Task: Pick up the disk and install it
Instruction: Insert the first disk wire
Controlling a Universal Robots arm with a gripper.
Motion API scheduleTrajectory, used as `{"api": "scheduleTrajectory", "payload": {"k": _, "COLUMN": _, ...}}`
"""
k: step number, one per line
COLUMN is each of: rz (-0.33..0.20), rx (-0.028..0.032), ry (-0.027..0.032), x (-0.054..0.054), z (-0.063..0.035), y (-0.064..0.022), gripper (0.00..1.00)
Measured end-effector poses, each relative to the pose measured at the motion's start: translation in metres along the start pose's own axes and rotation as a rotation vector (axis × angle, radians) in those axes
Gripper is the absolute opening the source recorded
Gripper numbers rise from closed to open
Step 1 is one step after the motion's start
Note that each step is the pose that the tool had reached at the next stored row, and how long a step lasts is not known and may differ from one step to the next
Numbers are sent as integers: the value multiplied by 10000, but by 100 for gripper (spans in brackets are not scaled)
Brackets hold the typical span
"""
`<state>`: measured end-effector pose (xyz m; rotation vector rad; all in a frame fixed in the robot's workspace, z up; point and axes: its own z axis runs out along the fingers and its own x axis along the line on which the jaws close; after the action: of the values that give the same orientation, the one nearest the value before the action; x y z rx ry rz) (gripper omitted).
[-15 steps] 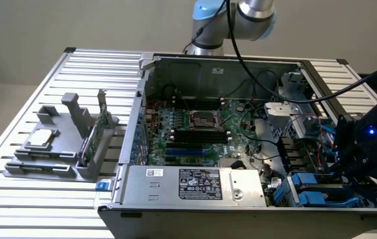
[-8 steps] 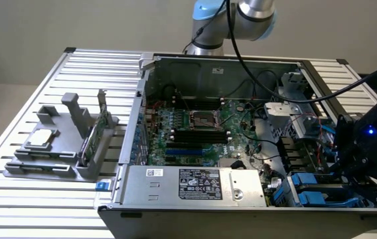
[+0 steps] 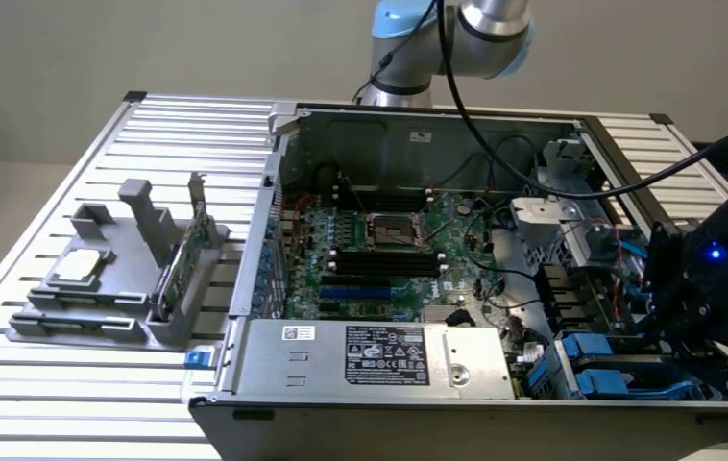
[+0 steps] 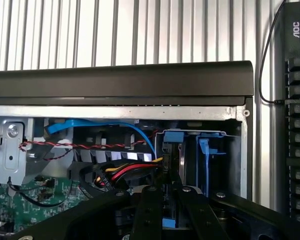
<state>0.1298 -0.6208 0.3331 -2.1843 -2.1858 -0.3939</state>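
The disk (image 4: 171, 155) stands on edge in the drive bay at the case's front corner. Its dark narrow side faces me and a blue plastic bracket (image 4: 173, 135) caps its far end. My gripper (image 4: 170, 196) sits right over it, its two black fingers (image 4: 149, 202) drawn close together on the disk's sides. In the exterior view the arm's black wrist head (image 3: 710, 279) hangs over the blue drive bays (image 3: 594, 353) at the case's corner on the exterior view's right. There the disk itself is hidden under the head.
A second blue bracket (image 4: 206, 157) stands beside the disk. Red, yellow and black power leads (image 4: 125, 172) and a blue cable (image 4: 90, 128) run close by. The motherboard (image 3: 377, 240) and power supply (image 3: 364, 355) fill the case. A grey fixture (image 3: 108, 288) holds a silver chip (image 3: 79, 266) and a green card (image 3: 180, 269).
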Motion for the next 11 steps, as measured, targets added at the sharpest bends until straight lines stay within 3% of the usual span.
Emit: {"api": "scheduleTrajectory", "payload": {"k": 11, "rz": -7, "rx": 1, "ry": -43, "x": 8, "z": 11, "y": -2, "gripper": 18}}
